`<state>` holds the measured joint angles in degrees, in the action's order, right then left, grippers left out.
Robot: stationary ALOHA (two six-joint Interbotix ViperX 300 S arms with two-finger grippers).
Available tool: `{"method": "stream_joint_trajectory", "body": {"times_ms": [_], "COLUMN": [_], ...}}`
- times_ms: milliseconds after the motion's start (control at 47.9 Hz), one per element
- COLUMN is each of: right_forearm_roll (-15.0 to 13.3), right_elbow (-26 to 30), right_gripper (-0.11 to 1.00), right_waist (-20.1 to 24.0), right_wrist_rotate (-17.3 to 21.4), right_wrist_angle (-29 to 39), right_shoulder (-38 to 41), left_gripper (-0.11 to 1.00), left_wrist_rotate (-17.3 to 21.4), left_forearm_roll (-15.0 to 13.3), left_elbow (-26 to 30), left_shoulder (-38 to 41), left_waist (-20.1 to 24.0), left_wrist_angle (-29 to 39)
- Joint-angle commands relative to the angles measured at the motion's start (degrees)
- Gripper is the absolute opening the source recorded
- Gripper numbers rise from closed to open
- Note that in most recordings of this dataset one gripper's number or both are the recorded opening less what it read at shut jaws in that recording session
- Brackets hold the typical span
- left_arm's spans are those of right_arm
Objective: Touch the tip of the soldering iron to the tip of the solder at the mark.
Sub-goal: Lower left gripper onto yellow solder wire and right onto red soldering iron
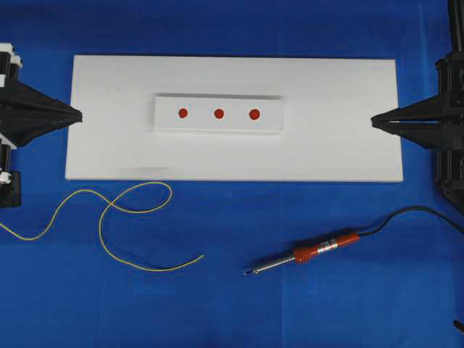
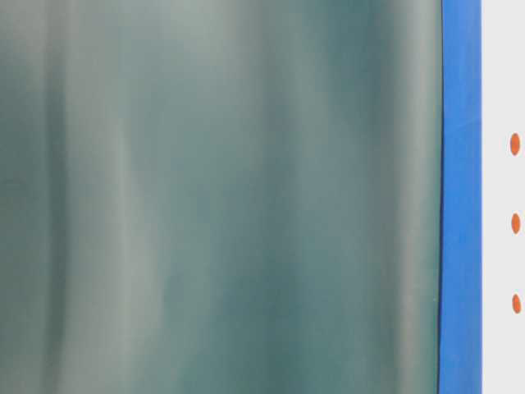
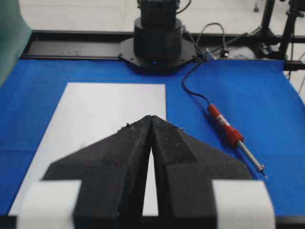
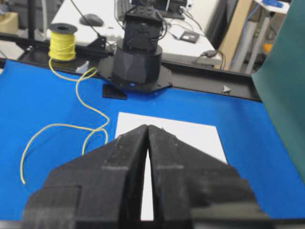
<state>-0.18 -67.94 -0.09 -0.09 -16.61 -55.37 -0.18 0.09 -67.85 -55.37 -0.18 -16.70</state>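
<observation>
Nearest the lens in the left wrist view, the left gripper (image 3: 151, 121) is seen with jaws pressed together, nothing held. Same in the right wrist view: right gripper (image 4: 147, 130) jaws together, empty.

Overhead, left to right: left gripper (image 1: 76, 114) is parked at the left edge of the white board (image 1: 348, 145), tip just over its rim. The solder (image 1: 138, 210) is laid in loose yellow curves on the blue cloth (image 1: 290, 312) in front of the board, left half, free end (image 1: 202, 255) pointing toward centre; the other end runs off the left edge, and a yellow spool (image 4: 63, 42) is seen in the right wrist view. On the board a raised white strip (image 1: 217, 127) is set with three red marks (image 1: 218, 113) in a row. The soldering iron (image 1: 304, 254) is laid on the cloth at front right, dark tip (image 1: 247, 273) toward the solder but well apart from it, black cord (image 1: 413, 214) trailing off right. Right gripper (image 1: 375, 121) is parked at the board's right edge.

Table-level view is mostly blocked by a blurred green surface (image 2: 221, 197); only the marks are made out.

Step judged: start, nothing picked up yet, both tools untouched. Next move likely calls for jaws to be opened, solder taken near its free end by the left, iron taken at the orange-red body by the right, both tips then brought to a mark. Which mark is meant cannot be told
</observation>
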Motion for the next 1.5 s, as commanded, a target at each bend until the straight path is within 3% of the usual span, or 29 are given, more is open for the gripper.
{"method": "stream_joint_trajectory", "body": {"times_ms": [0, 125, 543, 647, 731, 877, 960, 1148, 1482], "right_forearm_roll": [0.26, 0.35, 0.26, 0.35, 0.35, 0.44, 0.44, 1.41, 4.04], "right_elbow": [1.49, 2.11, 1.85, 1.85, 1.58, 1.41, 1.41, 1.23, -0.09], "right_gripper": [0.0, -0.06, -0.03, 0.09, 0.27, 0.73, 0.92, 0.9, 0.9], "right_waist": [0.44, 1.49, 12.74, 15.64, 17.84, 21.45, 22.24, 22.59, 23.99], "right_wrist_rotate": [0.53, 1.23, 5.98, 7.91, 9.58, 11.69, 12.04, 12.04, 12.04], "right_wrist_angle": [-0.18, 2.29, 4.57, 4.66, 4.66, 4.66, 4.57, 3.25, -9.93], "right_shoulder": [0.53, 1.41, 5.27, 6.68, 8.09, 12.48, 16.08, 23.55, 40.52], "left_gripper": [0.0, 0.0, 0.0, 0.05, 0.25, 0.7, 0.87, 0.87, 0.86], "left_wrist_rotate": [-0.35, -0.7, -0.88, -1.58, -2.37, -2.81, -2.99, -5.1, -9.32], "left_forearm_roll": [-0.26, -0.18, -0.09, -0.18, -0.18, -0.18, -0.18, -0.26, -0.26], "left_elbow": [1.32, 1.23, 1.05, 1.14, 1.14, 1.85, 2.64, 5.36, 8.44], "left_shoulder": [0.53, 0.62, 6.86, 9.76, 13.1, 20.3, 24.26, 34.45, 49.31], "left_waist": [-0.09, -1.14, -12.48, -15.38, -17.84, -22.59, -24.43, -26.54, -26.63], "left_wrist_angle": [1.49, 1.76, -1.14, -2.55, -3.52, -4.83, -5.01, -5.36, -10.55]}}
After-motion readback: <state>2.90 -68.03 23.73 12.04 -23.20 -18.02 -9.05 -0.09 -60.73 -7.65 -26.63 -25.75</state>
